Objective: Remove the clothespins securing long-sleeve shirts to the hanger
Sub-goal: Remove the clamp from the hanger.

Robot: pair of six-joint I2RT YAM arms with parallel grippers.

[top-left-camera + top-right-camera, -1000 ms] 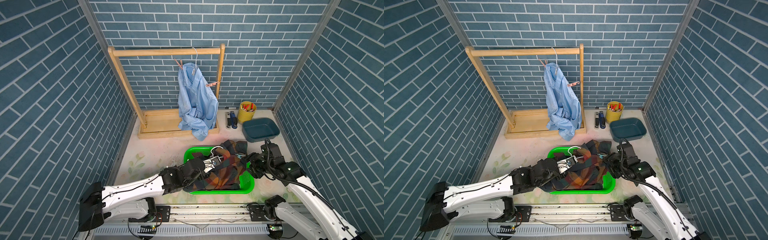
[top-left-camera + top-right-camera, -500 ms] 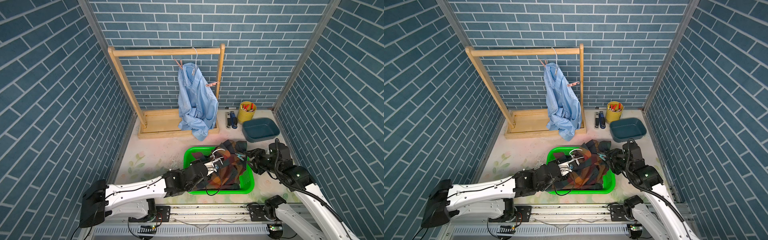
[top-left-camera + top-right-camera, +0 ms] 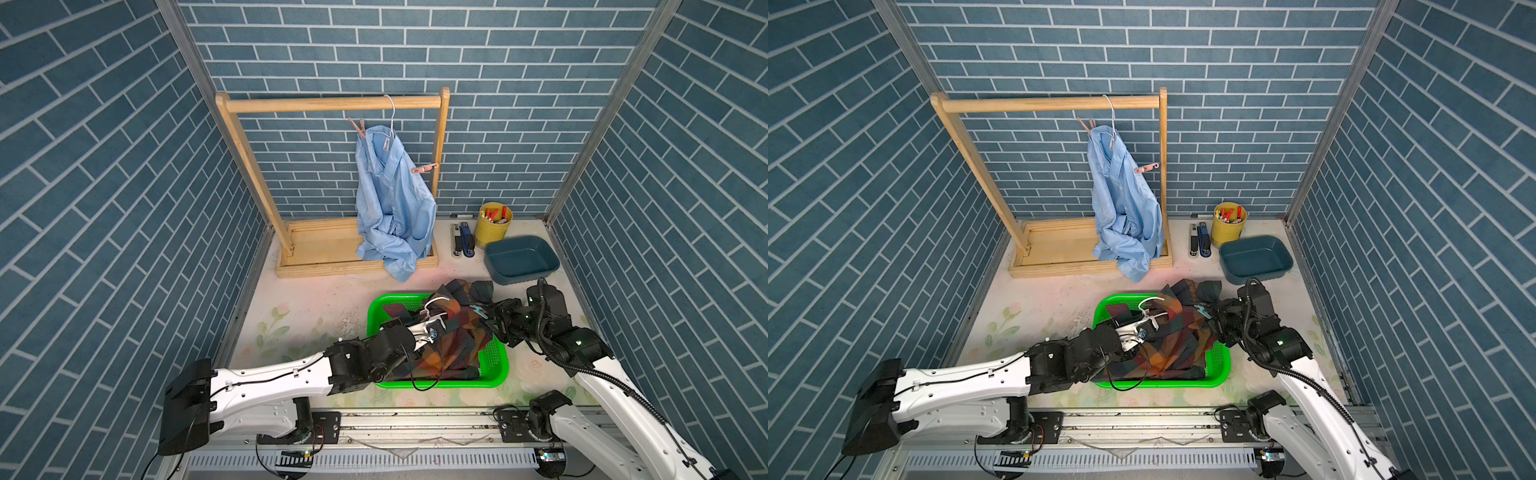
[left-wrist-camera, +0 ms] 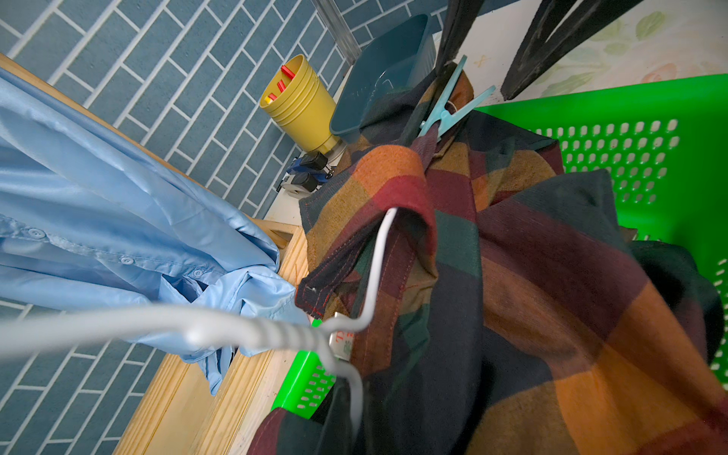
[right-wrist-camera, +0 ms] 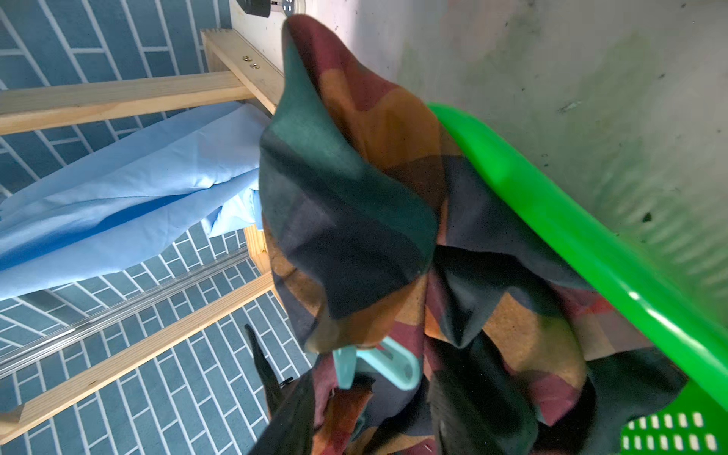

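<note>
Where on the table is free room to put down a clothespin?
Free: the table strip between the rack base and the green basket, and the part left of it. Crowded: the basket with the plaid shirt, and the back right corner with cup, staplers and blue tub.

On my feed, the plaid shirt (image 3: 451, 338) lay in the basket (image 3: 495, 365) before the rack (image 3: 332, 104). The collared shirt (image 3: 390, 195) hung from that rack.
</note>
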